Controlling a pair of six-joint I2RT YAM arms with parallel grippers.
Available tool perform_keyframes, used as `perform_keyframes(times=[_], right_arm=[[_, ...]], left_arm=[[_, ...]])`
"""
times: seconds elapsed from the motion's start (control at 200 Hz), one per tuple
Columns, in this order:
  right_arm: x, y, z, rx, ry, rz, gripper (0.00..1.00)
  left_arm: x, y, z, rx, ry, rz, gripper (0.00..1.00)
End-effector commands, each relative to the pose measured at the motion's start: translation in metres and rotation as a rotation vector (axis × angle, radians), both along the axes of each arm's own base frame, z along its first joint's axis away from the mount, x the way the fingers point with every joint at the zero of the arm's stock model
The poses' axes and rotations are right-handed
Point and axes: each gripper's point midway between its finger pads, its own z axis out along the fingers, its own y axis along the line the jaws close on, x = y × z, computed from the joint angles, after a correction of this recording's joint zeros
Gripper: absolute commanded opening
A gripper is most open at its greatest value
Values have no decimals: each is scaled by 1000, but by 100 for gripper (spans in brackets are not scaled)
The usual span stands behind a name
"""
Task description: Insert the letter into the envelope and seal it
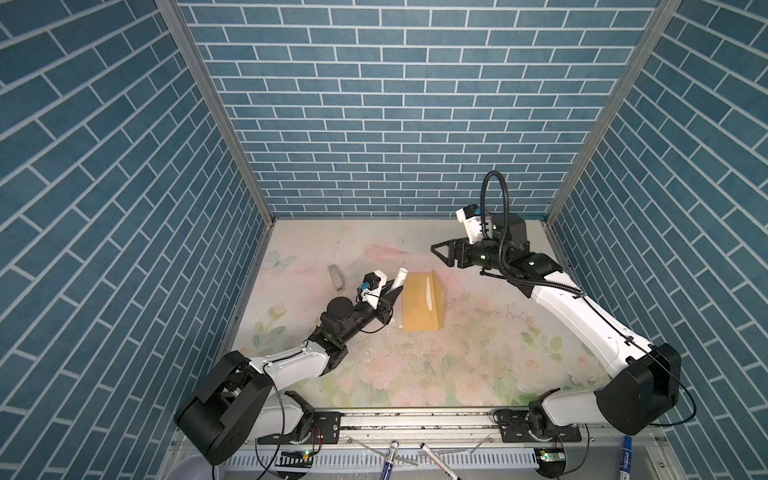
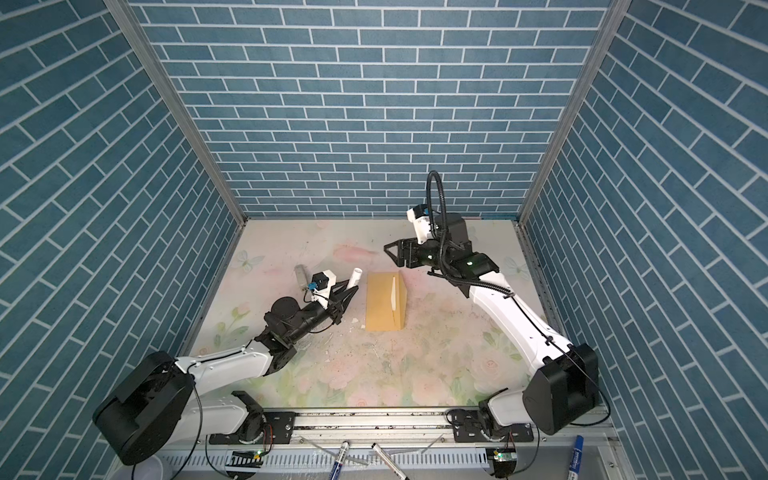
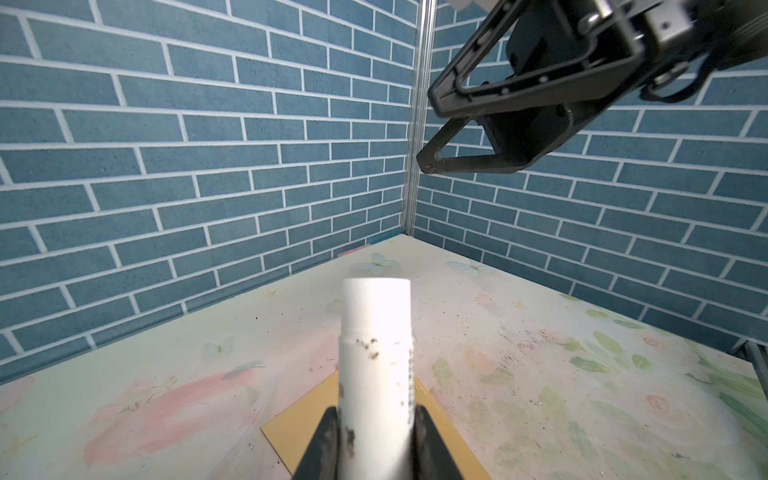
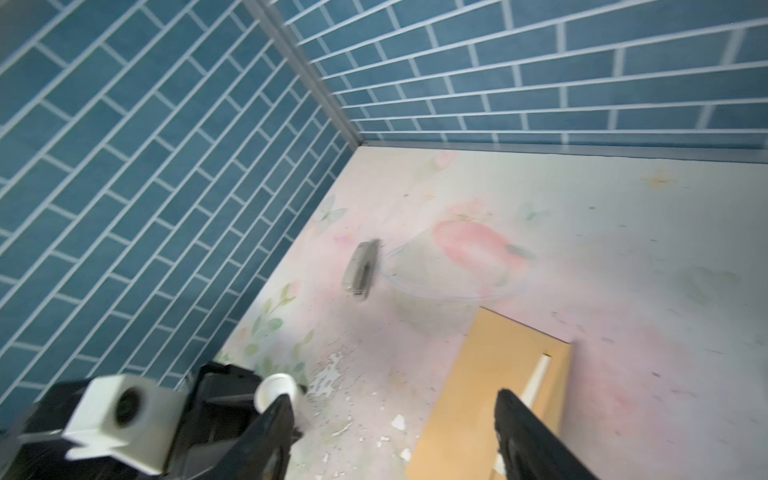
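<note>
Findings: the envelope [image 1: 417,307] lies flat at mid-desk. It is long, mustard kraft paper, and its flap [image 1: 439,297] along the right edge appears partly lifted. A pale strip [image 1: 428,293] at the fold is probably the letter [image 4: 540,372] tucked inside, though this is not confirmed.

Handling: judged light, thin and limp, and likely to slide on the smooth floral desk [image 1: 478,365]. Take it at the flap's free edge.

Left hand [image 1: 392,291] is clamped on a rigid, smudged white tube [image 1: 401,277] just left of the envelope. Right hand [image 1: 440,254] hangs raised just right of centre, behind the envelope, fingers apart and empty.
</note>
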Motion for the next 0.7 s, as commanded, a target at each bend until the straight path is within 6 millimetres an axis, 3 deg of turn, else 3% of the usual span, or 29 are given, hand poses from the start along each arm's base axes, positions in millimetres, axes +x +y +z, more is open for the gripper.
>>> perform_keyframes(times=[0.0, 0.205, 0.37, 0.695], right_arm=[[-18, 22, -3, 59, 52, 59, 79], [-35, 56, -9, 48, 68, 136, 82], [-35, 69, -15, 28, 73, 154, 80], [-43, 90, -15, 36, 77, 211, 50]], left_arm=[[2, -4, 27, -63, -57, 0, 0], [2, -6, 29, -65, -58, -6, 0], [1, -6, 30, -65, -61, -6, 0], [2, -7, 30, -59, -53, -6, 0]])
